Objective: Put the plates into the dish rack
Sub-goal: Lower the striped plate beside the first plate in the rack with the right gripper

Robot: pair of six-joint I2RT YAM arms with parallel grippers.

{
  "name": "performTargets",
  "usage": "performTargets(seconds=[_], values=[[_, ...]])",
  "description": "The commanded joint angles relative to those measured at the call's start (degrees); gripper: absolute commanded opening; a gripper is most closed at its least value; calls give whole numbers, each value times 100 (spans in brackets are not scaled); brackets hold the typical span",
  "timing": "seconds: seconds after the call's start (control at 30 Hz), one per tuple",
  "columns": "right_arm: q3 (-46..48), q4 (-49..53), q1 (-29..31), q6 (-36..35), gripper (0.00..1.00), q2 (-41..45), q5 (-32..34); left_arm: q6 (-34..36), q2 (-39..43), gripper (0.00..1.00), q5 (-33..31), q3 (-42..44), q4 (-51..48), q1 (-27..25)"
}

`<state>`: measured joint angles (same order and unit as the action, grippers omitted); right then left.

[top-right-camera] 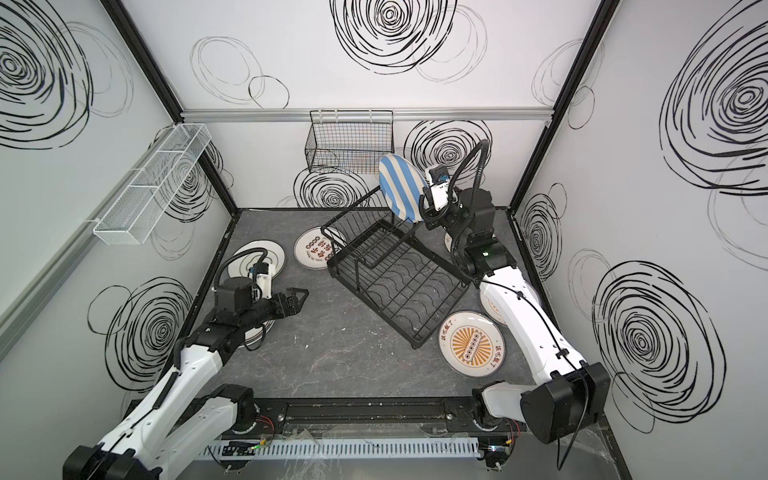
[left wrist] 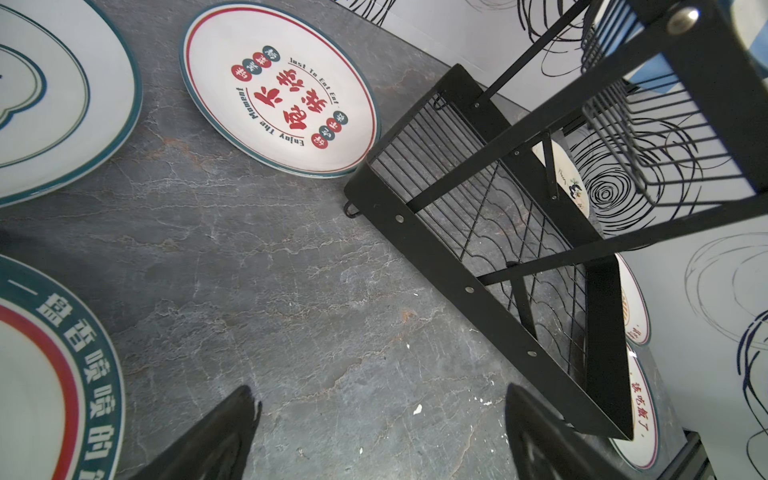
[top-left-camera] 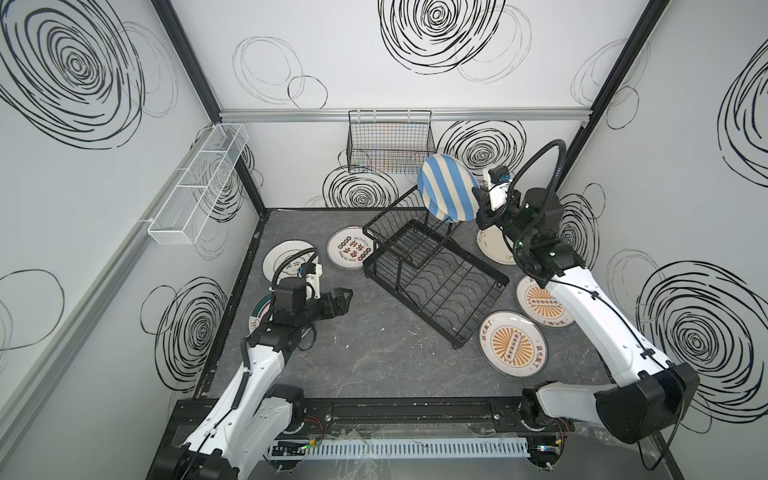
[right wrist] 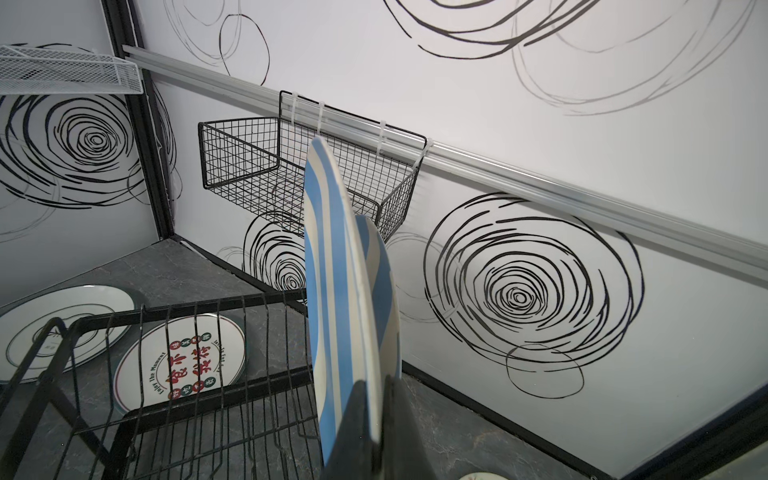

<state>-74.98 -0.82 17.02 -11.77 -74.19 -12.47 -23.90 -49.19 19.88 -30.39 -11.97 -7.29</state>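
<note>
Striped plate (top-left-camera: 449, 187) held over the dish rack (top-left-camera: 415, 245)
The right fingers (right wrist: 357, 436) clamp the rim of the blue-and-cream striped plate, upright above the rack's upper shelf near the table's (top-left-camera: 374, 353) far edge (the left fingers (left wrist: 216, 440), spread apart and empty, hover by the left edge).

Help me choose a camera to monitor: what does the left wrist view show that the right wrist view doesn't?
Only the left wrist view: the open left gripper and a plate with a green lettered rim. Only the right wrist view: the black wall basket and the white mesh basket. Both: the blue striped plate clamped in the right gripper, the dish rack, the red-character plate and the cloud-emblem plate.
</note>
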Motion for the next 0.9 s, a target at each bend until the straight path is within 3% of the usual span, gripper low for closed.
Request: performTargets(seconds=[0.0,0.67,0.87], values=[[38,-511,-24,-20,0,-33,26,104,-10,96,-72,38,166,-28],[221,-769,26,133,0,-383,77,123,-3,96,-142,16,99,-27],[173,-780,46,107,0,-564,44,90,-59,96,-462,-63,-106,-27]])
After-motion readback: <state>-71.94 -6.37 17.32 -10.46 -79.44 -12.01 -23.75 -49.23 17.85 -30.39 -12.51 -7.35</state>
